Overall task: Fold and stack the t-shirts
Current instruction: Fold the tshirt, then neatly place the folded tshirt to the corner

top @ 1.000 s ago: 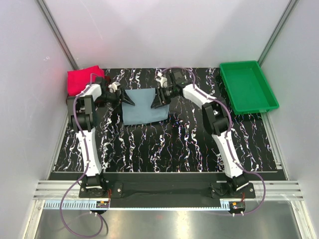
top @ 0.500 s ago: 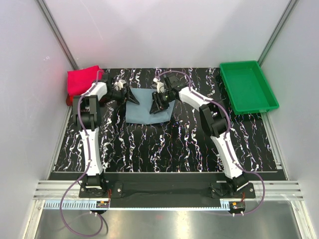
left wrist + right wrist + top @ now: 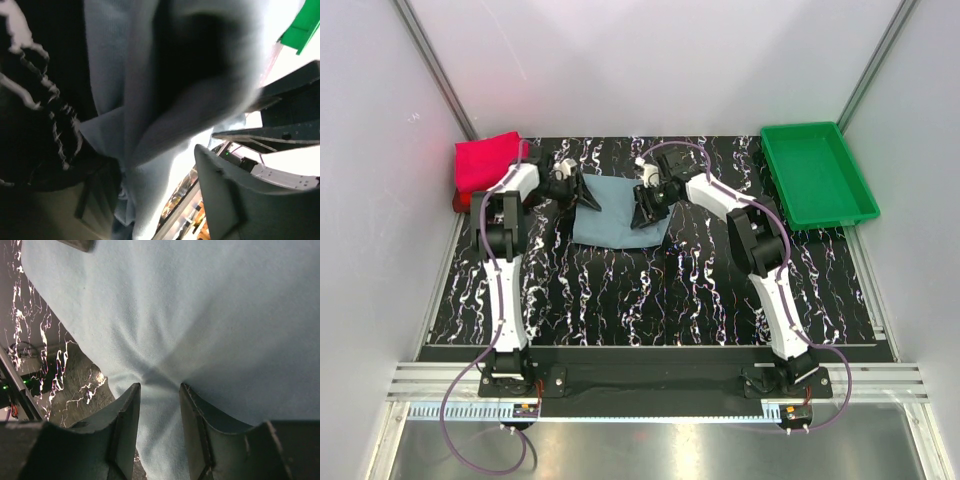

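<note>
**Overhead view.** Dusty grey-blue soft cloth t-shirt lies as a folded, roughly square panel on the black, white-veined counter, toward the back, centre. Left pincer is at the middle of the shirt's left edge. Right pincer is at its right edge. The two arms reach inward toward each other. Folded magenta-pink cloth shirt rests in the far left corner, well apart from the blue one, with a strip of red cloth showing at its near edge. Green plastic rectangular tray sits at the far right.

**Left wrist view.** Blue cloth fills most of the frame, bunched in a thick fold that runs down beside the fingers. View is blurred and very close. Cannot tell whether the left pincer is clamped on the fold or spread around it. A green corner of the tray shows top right.

**Right wrist view.** Right pincer is part open on the shirt. Its fingers stand close together with cloth lying loose beneath the narrow gap, and creases fan out from that spot. Counter shows left of the shirt's edge.
</note>
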